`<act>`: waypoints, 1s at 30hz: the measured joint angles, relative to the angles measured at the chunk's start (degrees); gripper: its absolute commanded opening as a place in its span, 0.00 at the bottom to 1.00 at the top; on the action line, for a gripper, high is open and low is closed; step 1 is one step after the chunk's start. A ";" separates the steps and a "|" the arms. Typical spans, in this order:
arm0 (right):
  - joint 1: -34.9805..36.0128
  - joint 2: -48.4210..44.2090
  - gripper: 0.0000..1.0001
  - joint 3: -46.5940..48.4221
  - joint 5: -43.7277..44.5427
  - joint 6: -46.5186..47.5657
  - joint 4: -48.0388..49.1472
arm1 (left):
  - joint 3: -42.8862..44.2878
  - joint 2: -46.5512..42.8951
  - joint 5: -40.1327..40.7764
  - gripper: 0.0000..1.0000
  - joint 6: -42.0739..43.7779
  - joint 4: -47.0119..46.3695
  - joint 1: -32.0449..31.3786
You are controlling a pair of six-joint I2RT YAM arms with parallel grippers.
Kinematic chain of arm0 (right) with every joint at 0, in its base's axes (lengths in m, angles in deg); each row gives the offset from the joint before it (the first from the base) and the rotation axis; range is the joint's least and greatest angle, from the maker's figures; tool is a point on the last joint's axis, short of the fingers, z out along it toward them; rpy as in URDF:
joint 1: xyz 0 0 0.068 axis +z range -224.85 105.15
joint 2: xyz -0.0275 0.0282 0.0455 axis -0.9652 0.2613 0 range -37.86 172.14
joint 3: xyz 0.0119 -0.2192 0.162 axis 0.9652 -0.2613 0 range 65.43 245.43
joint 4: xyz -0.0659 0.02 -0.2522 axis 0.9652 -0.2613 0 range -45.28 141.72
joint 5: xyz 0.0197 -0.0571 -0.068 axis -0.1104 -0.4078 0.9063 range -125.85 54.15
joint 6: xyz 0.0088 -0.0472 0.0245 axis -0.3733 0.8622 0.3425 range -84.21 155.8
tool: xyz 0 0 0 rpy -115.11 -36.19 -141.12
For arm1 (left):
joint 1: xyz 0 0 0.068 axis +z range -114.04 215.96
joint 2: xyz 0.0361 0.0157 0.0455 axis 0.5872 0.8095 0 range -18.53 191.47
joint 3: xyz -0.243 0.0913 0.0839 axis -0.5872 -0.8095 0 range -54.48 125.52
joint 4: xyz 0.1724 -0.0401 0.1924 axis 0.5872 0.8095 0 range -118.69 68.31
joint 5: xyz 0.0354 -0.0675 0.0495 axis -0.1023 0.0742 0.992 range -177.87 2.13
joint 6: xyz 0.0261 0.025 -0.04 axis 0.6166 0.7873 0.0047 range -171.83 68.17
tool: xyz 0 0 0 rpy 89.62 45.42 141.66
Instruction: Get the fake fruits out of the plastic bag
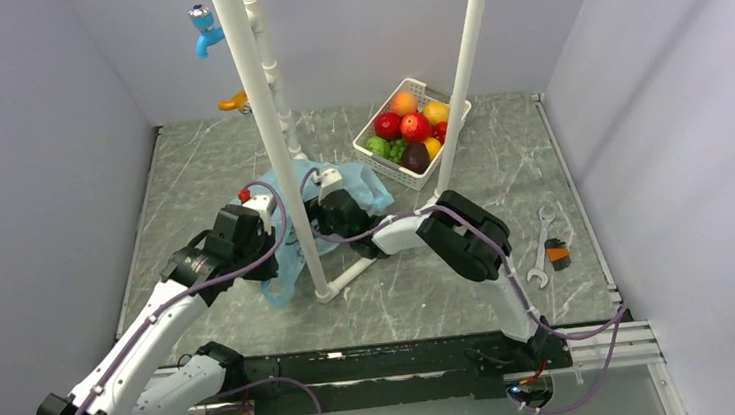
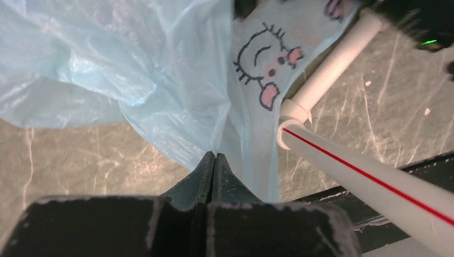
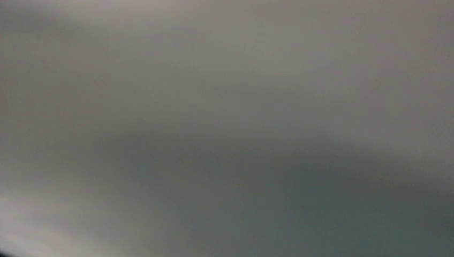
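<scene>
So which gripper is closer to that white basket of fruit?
Right. The right gripper is at the plastic bag, just short of the white basket; the left gripper pinches the bag's opposite side, beyond the white pole.

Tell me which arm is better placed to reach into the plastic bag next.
Right, probably. The left gripper is shut on the plastic bag, pinching its edge. The right gripper sits at the bag, its wrist view only grey blur.
</scene>
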 measured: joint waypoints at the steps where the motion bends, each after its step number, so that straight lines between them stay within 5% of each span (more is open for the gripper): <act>1: -0.96 -1.27 0.96 -0.94 1.92 -0.39 -0.96 | 0.92 1.01 0.94 0.00 -0.81 1.18 -0.02; 9: -4.79 -9.16 0.95 -4.35 3.41 -0.63 -1.81 | 4.39 5.60 4.22 0.00 -7.26 9.57 -0.02; 17: -5.31 -9.01 0.93 -6.45 -19.41 -0.66 5.14 | 2.75 2.86 2.95 0.02 -8.57 8.79 -0.02; 19: -4.98 -8.00 0.93 -5.90 -23.02 -1.22 6.01 | 2.49 3.43 2.25 0.30 -8.81 8.31 -0.02; 22: -4.52 -6.82 0.93 -4.94 -26.08 -1.81 6.14 | 2.49 4.39 0.79 0.59 -9.16 7.48 -0.02; 30: -4.24 -5.88 0.93 -3.37 -28.83 -2.34 6.10 | 5.14 1.14 -1.14 0.71 -8.48 6.36 0.04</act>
